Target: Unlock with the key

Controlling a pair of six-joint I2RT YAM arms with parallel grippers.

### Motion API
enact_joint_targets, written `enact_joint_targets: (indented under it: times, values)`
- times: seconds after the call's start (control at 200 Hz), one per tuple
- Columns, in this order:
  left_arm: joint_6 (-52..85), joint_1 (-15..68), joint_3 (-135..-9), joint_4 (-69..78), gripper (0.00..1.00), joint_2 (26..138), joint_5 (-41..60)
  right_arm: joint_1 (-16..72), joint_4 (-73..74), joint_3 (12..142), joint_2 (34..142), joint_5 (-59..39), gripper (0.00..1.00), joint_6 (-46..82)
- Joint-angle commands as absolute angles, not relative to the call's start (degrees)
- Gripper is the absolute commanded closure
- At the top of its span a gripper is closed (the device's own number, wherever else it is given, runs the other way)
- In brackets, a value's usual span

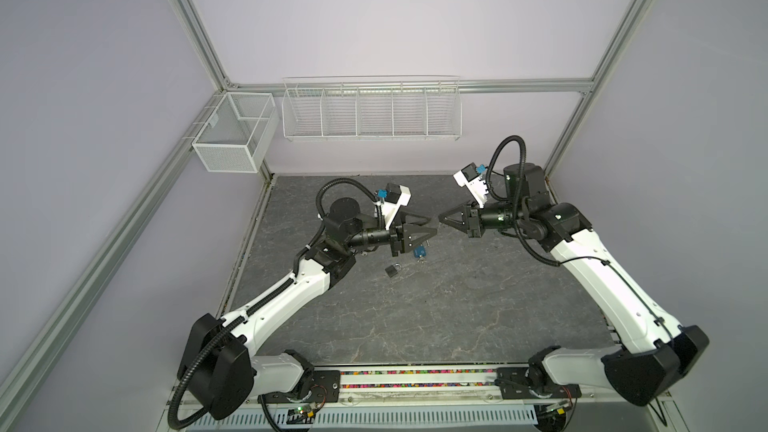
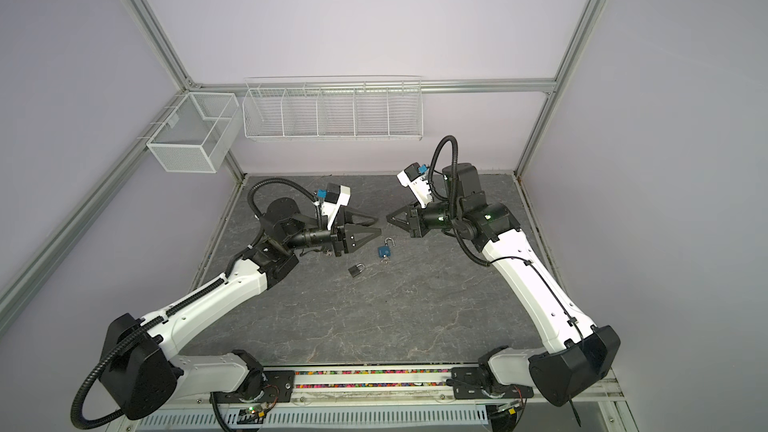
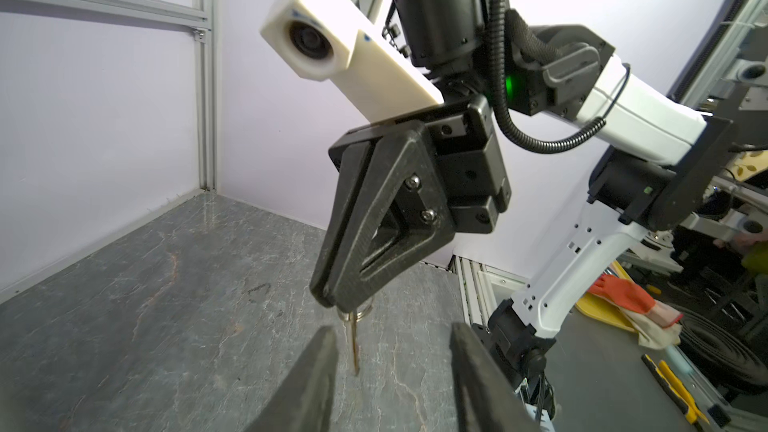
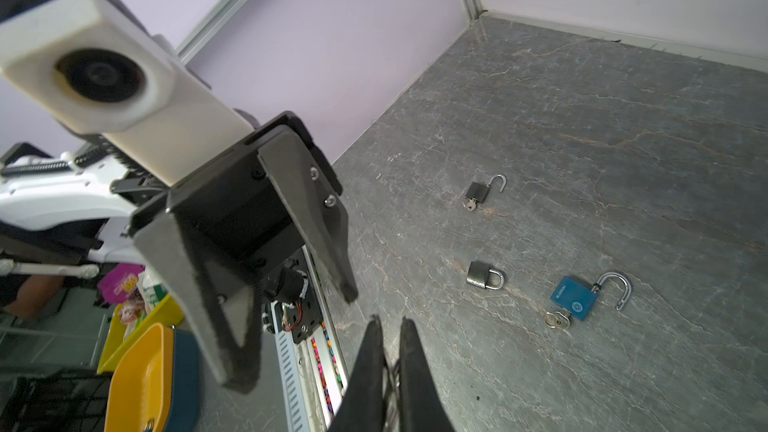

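Both arms bent at the elbow, forearms rising, wrists roughly level and turned inward — the two grippers point at each other, tips near but not touching. Left gripper [image 1: 433, 226]: jaws parted. Right gripper [image 1: 440, 219]: jaws pressed together on a key [image 3: 354, 342] — it hangs from the tips.

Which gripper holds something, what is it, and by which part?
The right gripper is shut on the key, pinching its head; the blade sticks out free beyond the tips. The left gripper is open and empty.
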State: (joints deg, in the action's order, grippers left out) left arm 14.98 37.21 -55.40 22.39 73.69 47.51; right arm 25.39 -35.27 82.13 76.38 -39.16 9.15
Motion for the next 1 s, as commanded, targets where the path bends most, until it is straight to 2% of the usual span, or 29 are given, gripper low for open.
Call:
enact_joint_targets:
  times: [0.0,0.04,0.245,0.41,0.565,0.815,0.995]
  values:
    - [19.98,36.83,-53.42,23.28,0.43,70.76,37.12,25.2,-30.39,80.41,75.28,-34.67,0.93,16.53]
    - [23.62,36.83,-52.6,23.5,0.4,70.36,32.94,25.29,-27.82,78.98,74.63,-31.88,0.93,20.19]
    - [46.18,38.49,-47.46,35.62,0.4,70.5,21.13,27.22,-12.99,69.89,69.58,-22.05,0.93,34.45]
    - [55.04,43.66,-46.3,38.76,0.41,70.01,9.61,31.5,-3.01,64.76,67.27,-15.42,0.93,42.44]
    - [63.41,45.24,-44.32,45.49,0.49,70.82,2.93,35.56,4.41,61.18,66.27,-8.97,0.93,48.16]
    - [65.87,46.62,-44.76,45.37,0.52,71.61,-0.93,38.31,10.34,59.86,67.02,-4.89,0.93,54.33]
    - [67.3,46.99,-45.57,46.43,0.6,73.14,-0.69,39.63,12.39,60.2,69.0,-4.49,0.93,56.83]
